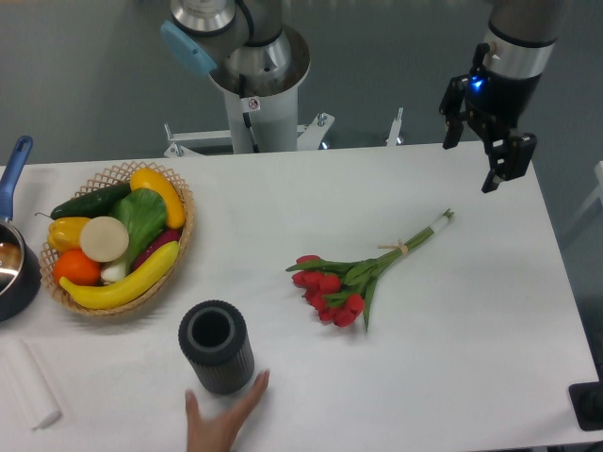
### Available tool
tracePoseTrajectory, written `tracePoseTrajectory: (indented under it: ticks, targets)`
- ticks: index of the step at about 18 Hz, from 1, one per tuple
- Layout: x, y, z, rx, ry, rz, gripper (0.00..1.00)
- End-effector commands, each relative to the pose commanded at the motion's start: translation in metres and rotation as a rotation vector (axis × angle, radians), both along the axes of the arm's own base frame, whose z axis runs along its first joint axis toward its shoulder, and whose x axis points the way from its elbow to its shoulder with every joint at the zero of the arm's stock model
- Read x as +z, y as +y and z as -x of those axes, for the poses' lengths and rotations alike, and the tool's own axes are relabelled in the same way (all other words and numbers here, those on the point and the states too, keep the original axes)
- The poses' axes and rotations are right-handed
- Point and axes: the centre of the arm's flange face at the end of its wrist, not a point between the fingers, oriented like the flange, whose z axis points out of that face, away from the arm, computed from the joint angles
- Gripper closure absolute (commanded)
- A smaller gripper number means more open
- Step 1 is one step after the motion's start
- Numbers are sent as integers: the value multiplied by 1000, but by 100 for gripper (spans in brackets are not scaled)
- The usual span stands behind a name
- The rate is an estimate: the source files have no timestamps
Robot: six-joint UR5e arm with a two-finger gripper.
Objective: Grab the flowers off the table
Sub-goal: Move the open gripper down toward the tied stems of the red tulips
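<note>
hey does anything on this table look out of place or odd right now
Yes: a bare human hand reaches in from the front edge, touching the dark ribbed cup. The flowers lie flat and intact on the table; the claw hangs open, well clear.

The flowers [353, 278] lie flat on the table [471, 377] with bare white surface on every side, so they can be reached from above or from any edge. The gripper [480, 155] hangs open above the far right corner, nothing between it and the stems. The dark cylinder [217, 346], a hand [221, 419] and the basket [118, 235] stand well apart to the left.
</note>
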Motion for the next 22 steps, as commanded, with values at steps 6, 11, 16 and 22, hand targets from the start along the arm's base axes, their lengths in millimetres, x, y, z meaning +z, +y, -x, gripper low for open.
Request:
tracePoseTrajectory:
  ticks: [6, 11, 16, 22]
  targets:
    - [-1, 7, -3, 49, -29, -38, 0]
    - [-21, 10, -19, 229, -57, -104, 0]
    - [-29, 27, -32, 414, -135, -147, 0]
    - [-78, 40, -57, 444, -231, -95, 0]
